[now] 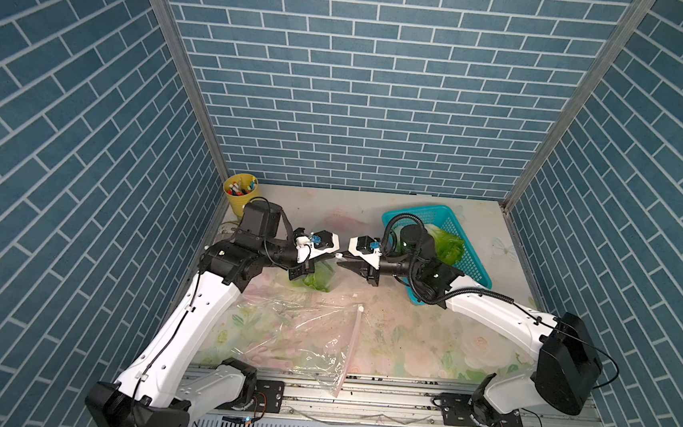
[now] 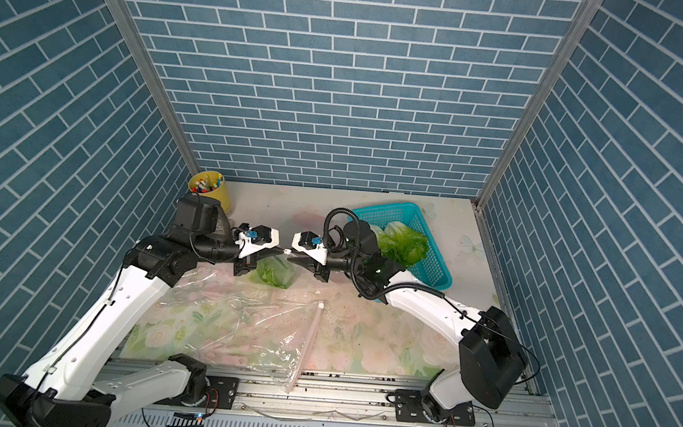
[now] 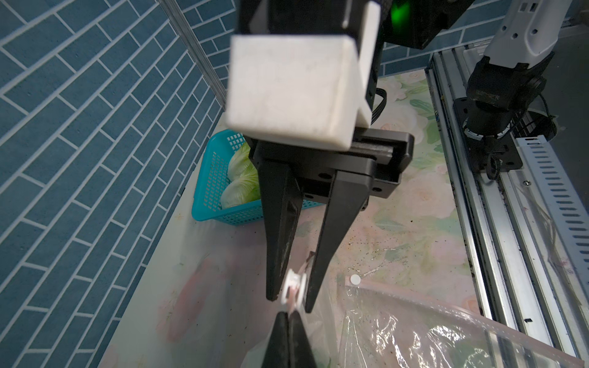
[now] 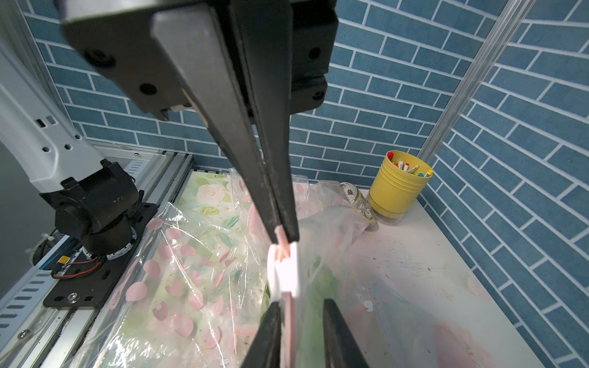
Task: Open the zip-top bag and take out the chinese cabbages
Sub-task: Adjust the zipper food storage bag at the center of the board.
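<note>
Two chinese cabbages in the teal basket by the right arm, a third cabbage green inside the clear zip-top bag below the left gripper. Pinches the bag's pink zip strip with left gripper's jaws fully closed. Straddles the white slider with right gripper, jaws partly apart, not clearly clamping it.

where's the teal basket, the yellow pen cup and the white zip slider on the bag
teal plastic mesh basket point(image 1: 469, 258): in a top view, bare mesh
yellow ribbed pen cup point(image 4: 400, 191): right wrist view, side wall
white plastic zip slider point(image 4: 285, 270): right wrist view, broad flat face
</note>
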Tool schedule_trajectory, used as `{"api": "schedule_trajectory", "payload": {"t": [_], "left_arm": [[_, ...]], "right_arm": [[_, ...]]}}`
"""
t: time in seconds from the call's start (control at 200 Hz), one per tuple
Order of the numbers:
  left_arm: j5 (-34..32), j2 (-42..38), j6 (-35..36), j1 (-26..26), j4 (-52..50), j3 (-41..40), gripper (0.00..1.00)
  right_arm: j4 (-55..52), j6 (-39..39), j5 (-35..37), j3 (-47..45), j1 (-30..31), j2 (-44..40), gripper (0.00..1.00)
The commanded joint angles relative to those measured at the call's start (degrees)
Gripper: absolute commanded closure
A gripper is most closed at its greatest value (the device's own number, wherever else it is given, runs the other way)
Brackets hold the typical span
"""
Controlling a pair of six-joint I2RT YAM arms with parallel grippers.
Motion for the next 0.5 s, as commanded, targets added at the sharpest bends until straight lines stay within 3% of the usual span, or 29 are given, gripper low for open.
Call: {"api": "schedule_trajectory", "payload": {"t": [0.0, 0.495], "left_arm": [[1.5, -0.1, 0.0, -0.4, -1.0, -0.6, 1.00], [2.5, -1.2, -1.9, -0.6, 2.0, -3.5, 1.00]], "right_arm": [[1.3, -1.0, -0.8, 2.2, 0.4, -2.1, 0.75], [4.2, 0.6, -0.9, 1.1, 0.6, -4.5, 0.79]]}}
